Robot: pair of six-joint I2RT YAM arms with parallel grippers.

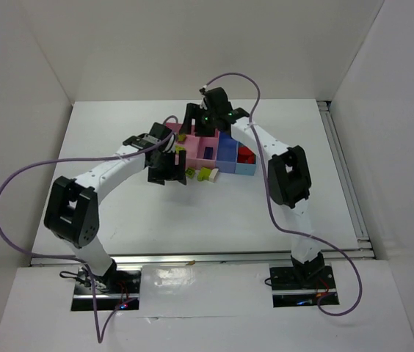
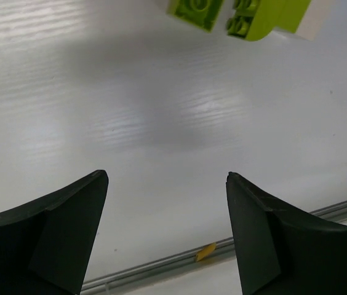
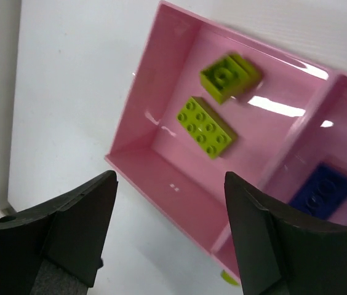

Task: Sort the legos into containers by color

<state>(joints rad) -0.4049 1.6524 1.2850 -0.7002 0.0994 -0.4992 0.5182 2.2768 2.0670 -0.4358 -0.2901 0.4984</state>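
Bright, diffuse light from above fills the space between the white walls (image 1: 38,66), and the overhead view is soft and a little washed out. Shadows are faint: one broad grey smudge on the table (image 2: 161,123). Inside the wide pink bin (image 3: 155,160), white glare streaks lie along its divider. The green brick (image 3: 229,75) nearest that glare looks slightly blurred.
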